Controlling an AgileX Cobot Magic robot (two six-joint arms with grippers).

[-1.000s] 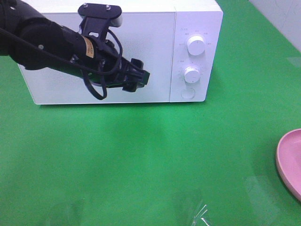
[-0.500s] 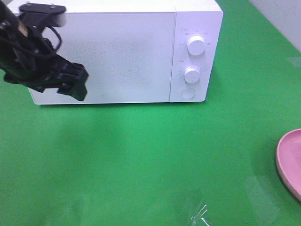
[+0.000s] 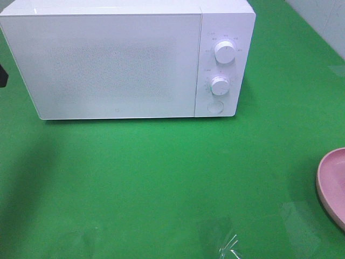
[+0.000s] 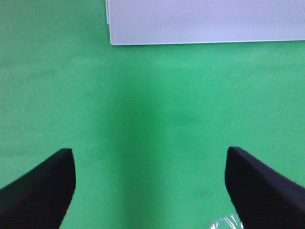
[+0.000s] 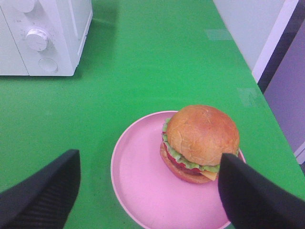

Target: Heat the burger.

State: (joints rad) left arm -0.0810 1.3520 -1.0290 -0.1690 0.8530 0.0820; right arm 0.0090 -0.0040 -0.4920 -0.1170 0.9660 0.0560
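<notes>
Microwave: the white microwave (image 3: 126, 59) stands at the far side of the green table (image 3: 161, 178), door shut, with 2 round knobs (image 3: 225, 52) one above the other and a round button (image 3: 215, 107) under them on its right panel.
Burger: the burger (image 5: 200, 142) sits on the pink plate (image 5: 138, 186), toward the plate's side away from the microwave, with its golden bun on top and lettuce, a red layer and a slice of cheese showing under it.
Plate: in the high view only its edge shows at the right border of the table, well apart from the microwave; the burger is out of that view.
My left gripper (image 4: 150, 188): my 2 dark fingers (image 4: 40, 191) are spread wide with nothing between them, over bare green cloth near the microwave's lower front corner.
My right gripper (image 5: 147, 195): my jaws are spread wide and hold nothing; I hover over the plate, with the burger just beside one finger (image 5: 259, 198).
Foreground: a crumpled scrap of clear film (image 3: 230, 247) lies on the cloth at the near edge.
</notes>
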